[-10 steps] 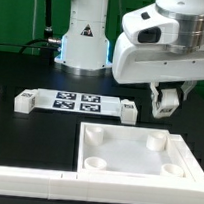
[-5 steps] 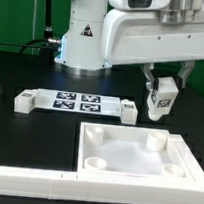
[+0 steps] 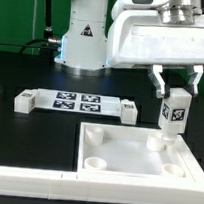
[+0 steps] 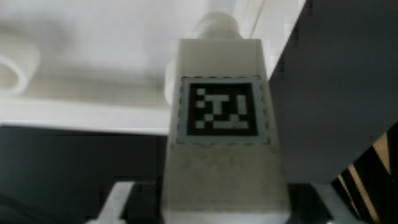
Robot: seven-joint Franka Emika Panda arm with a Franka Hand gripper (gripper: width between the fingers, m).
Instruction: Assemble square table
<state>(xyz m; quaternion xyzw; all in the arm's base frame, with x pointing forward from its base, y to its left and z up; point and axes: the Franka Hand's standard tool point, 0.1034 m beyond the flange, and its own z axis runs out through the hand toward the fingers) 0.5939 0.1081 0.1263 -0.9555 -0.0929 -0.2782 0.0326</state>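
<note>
Working the leg-fitting step: holding one leg (image 3: pixel 173 112) in the air over the tabletop (image 3: pixel 131 153), clamping the jaws on its upper part, one finger on each side, keeping it upright with the black-white tag facing the exterior view. Hanging it above the tabletop's near corner on the exterior view's right, clear of the rim, roughly over the corner socket (image 3: pixel 158 142) there; not confirming exact alignment from this angle. Judging progress as early: seeing all four sockets empty and no leg fitted yet. Judging the next move: centring the leg's lower end on that socket, lowering straight, seating the rounded tip (image 4: pixel 217 22) showing past the tag in the wrist view, then probably twisting it home. Watching verticality, since any tilt is risking a jam on the socket lip. Looking at the square table itself: tabletop lying open side up on the black worktop, near side, toward the exterior view's right, white plastic, tray-like with a raised rim and round sockets at the corners, sitting against or just beside the long white border bar (image 3: pixel 28 179). Spotting two spare legs lying flat farther back, one (image 3: pixel 26 102) at the left end of the marker board (image 3: pixel 78 101), one (image 3: pixel 127 111) at its right end.
</note>
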